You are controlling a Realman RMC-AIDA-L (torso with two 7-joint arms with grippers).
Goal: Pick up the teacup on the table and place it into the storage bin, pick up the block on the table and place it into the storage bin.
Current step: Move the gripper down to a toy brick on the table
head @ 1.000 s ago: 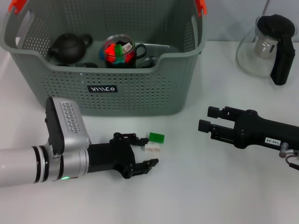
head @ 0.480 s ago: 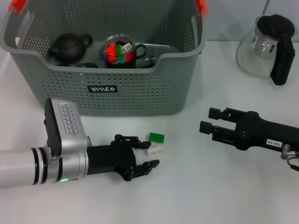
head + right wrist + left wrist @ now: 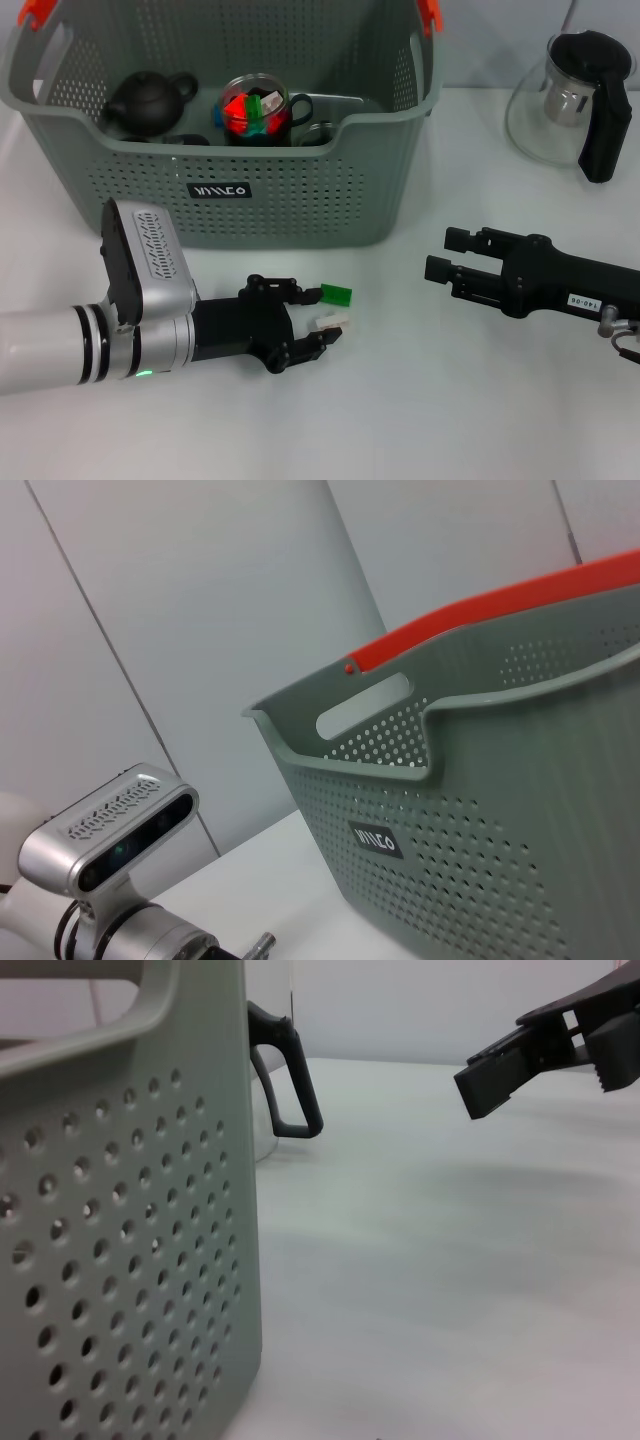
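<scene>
Left gripper (image 3: pixel 305 320) at the white block (image 3: pixel 331 322), in front of the bin (image 3: pixel 300 205).
Its fingers were held apart around the block, which lay on the table (image 3: pixel 400 400) beside a green block (image 3: pixel 336 294). The right gripper (image 3: pixel 448 254) was kept open, well apart.

The left gripper (image 3: pixel 305 318) covers part of the white block (image 3: pixel 330 322), so contact cannot be told. The storage bin (image 3: pixel 300 200) is cut off at the head view's top edge. The right arm runs off that view's edge.
</scene>
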